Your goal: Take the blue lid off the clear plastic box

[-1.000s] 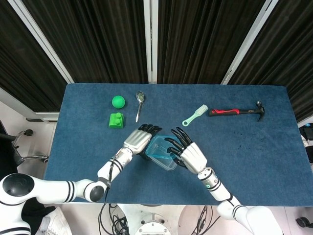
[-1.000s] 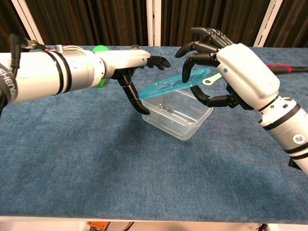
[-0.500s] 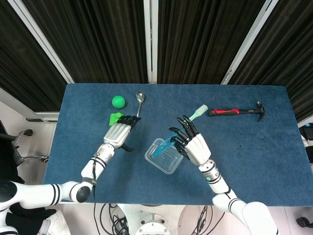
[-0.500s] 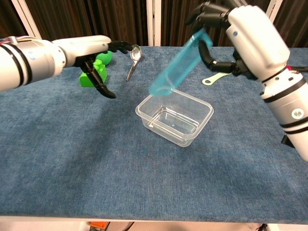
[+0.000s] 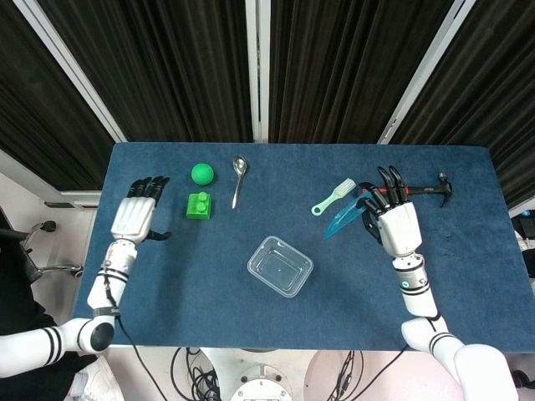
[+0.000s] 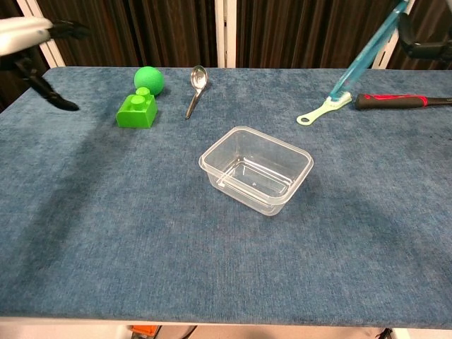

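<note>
The translucent blue plastic lid (image 5: 343, 220) is held tilted in the right hand (image 5: 396, 226), fingers closed on its edge, clear of the open clear plastic box (image 5: 280, 266), which sits on the tabletop (image 5: 468, 276) well to that hand's left. The left hand (image 5: 134, 219) hangs empty, fingers apart.

Left hand (image 5: 136, 219): held flat and empty, fingers spread, at the table's left edge.
Left arm: extended forward.
Right hand (image 5: 394, 224): raised on the right side, fingers closed on the blue lid (image 5: 342, 221).
</note>
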